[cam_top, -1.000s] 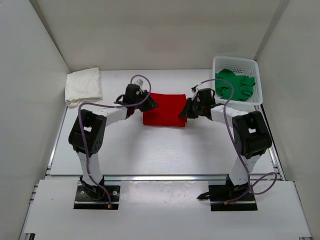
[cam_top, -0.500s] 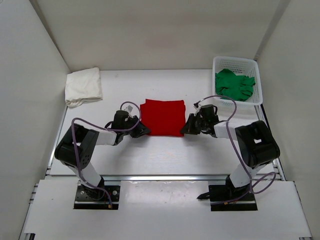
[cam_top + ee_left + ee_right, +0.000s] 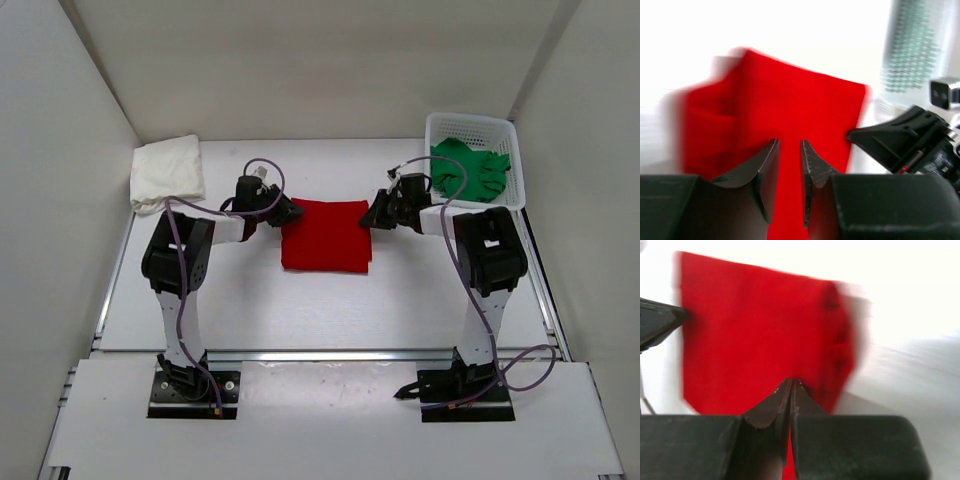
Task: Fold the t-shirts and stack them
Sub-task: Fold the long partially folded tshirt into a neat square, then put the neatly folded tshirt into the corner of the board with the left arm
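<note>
Both hands are over the folded red t-shirt's far corners, holding nothing: left hand narrowly parted, right hand shut; the shirt lies flat.

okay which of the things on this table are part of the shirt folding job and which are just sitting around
Part of the job:
red t-shirt, folded, between the claws
white t-shirt, far left corner
green t-shirt, in the basket

Just lying about:
white mesh basket

red t-shirt: soft matt cloth | white t-shirt, far left corner: matt cloth, rumpled | green t-shirt: matt cloth | basket: white plastic mesh | table: smooth matt white | left pincer fingers: black, ridged
</note>
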### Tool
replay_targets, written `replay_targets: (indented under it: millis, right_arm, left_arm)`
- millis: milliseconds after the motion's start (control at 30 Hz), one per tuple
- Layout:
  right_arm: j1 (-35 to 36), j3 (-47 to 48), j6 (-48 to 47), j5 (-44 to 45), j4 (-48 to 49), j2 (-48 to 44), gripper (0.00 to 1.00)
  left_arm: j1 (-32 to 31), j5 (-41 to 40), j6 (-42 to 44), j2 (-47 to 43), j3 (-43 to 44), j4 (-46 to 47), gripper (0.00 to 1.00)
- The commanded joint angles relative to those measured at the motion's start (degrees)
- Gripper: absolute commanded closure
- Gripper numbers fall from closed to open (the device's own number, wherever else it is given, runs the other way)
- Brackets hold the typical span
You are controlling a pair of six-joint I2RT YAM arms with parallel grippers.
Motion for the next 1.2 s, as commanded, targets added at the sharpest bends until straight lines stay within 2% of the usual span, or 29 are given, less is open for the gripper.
replay_targets:
  millis: [0, 133, 267, 333, 400, 433, 500, 600, 700, 733, 767, 800, 900, 967, 1033, 1167]
  right_arm:
    - [-1.6, 1.5, 0.2, -1.1, -0.3, 4.0, 1.0]
    - [-1.6, 2.2, -0.3, -1.9, -0.7, 5.3, 1.0]
    - [-0.7, 3.7, -0.7, -2.4, -1.6, 2.9, 1.0]
    - [-0.4, 4.2, -1.0, -2.3, -3.1, 0.9, 0.96]
    - [0.4, 4.6, -1.4, -2.8, -3.5, -1.8, 0.78]
    - [0.6, 4.2, -1.5, -2.8, -3.9, -3.5, 0.69]
    - [1.4, 2.4, -1.7, -2.7, -3.4, -6.5, 0.59]
    - [2.0, -3.3, -1.6, -2.1, -1.1, -14.0, 0.5]
    - [1.9, -11.5, 0.8, -2.9, 3.4, -19.8, 0.49]
    - [1.6, -15.3, 0.6, -3.3, 5.0, -21.3, 0.48]
    - [1.8, -18.4, 0.6, -3.5, 5.9, -23.6, 0.48]
    - [1.7, -20.2, 1.5, -3.5, 7.5, -26.1, 0.48]
    - [0.6, -26.8, 1.6, -3.6, 9.8, -30.8, 0.47]
    - [-0.6, -30.8, 2.0, -4.6, 10.9, -33.1, 0.46]
    - [-1.8, -32.8, 2.1, -5.0, 11.5, -34.8, 0.46]
    - [-2.5, -34.5, 1.9, -5.6, 11.6, -36.2, 0.46]
  left_arm:
    - [3.2, 0.7, -0.1, 3.5, 1.8, -4.1, 0.67]
    - [5.5, 4.7, -1.9, 4.0, -0.3, 0.2, 0.66]
    - [5.2, 3.7, -2.8, -1.3, -0.9, 2.1, 0.64]
    - [5.0, 1.7, -1.0, -4.8, -1.4, 0.3, 0.59]
    - [4.9, -1.2, 3.0, -8.8, -2.0, -3.3, 0.44]
    - [4.9, -3.1, 5.7, -9.8, -2.7, -4.2, 0.29]
    - [5.4, -4.4, 8.8, -12.1, -3.9, -7.9, 0.01]
    - [7.3, -3.5, 10.5, -13.7, -9.5, -6.2, 0.02]
    - [7.9, -2.6, 12.3, -14.0, -12.1, -7.6, 0.01]
    - [7.7, -3.1, 13.9, -13.9, -12.0, -9.4, 0.05]
    - [7.5, -4.9, 16.0, -13.4, -11.0, -10.9, 0.19]
    - [6.6, -5.7, 16.8, -13.3, -11.1, -13.5, 0.22]
    - [5.4, -6.5, 18.5, -11.9, -10.5, -15.2, 0.21]
    - [4.1, -2.9, 18.4, -9.9, -9.8, -14.0, 0.16]
    - [2.9, -1.1, 18.6, -6.2, -7.7, -14.9, 0.15]
    - [2.0, 1.8, 16.1, -1.8, -7.5, -11.1, 0.26]
